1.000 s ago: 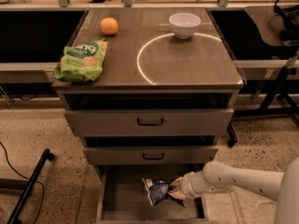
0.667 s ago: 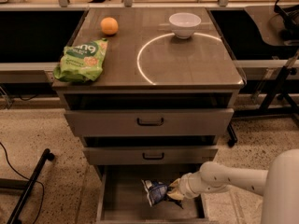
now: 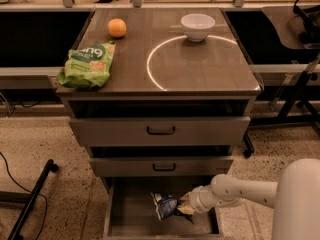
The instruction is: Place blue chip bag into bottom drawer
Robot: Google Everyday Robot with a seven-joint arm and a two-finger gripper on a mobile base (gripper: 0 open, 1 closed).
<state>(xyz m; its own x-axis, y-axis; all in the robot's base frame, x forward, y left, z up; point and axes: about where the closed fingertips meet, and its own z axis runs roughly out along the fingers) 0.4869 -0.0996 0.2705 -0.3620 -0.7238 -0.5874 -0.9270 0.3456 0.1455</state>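
The blue chip bag [image 3: 164, 206], dark navy with white edges, sits inside the open bottom drawer [image 3: 131, 219], low over its flat grey floor. My gripper [image 3: 183, 207] reaches in from the right on a white arm and is opening at the bag's right edge. The fingers are partly hidden behind the bag. I cannot tell if the bag touches the floor.
On the cabinet top lie a light green snack bag [image 3: 86, 64], an orange [image 3: 117, 27] and a white bowl [image 3: 197, 26]. Two shallower drawers with black handles [image 3: 160, 130] stick out above the bottom drawer. A black stand leg [image 3: 30, 199] lies at left.
The bag and gripper have stayed almost in place inside the drawer. My arm's upper body has come further into view at the lower right.
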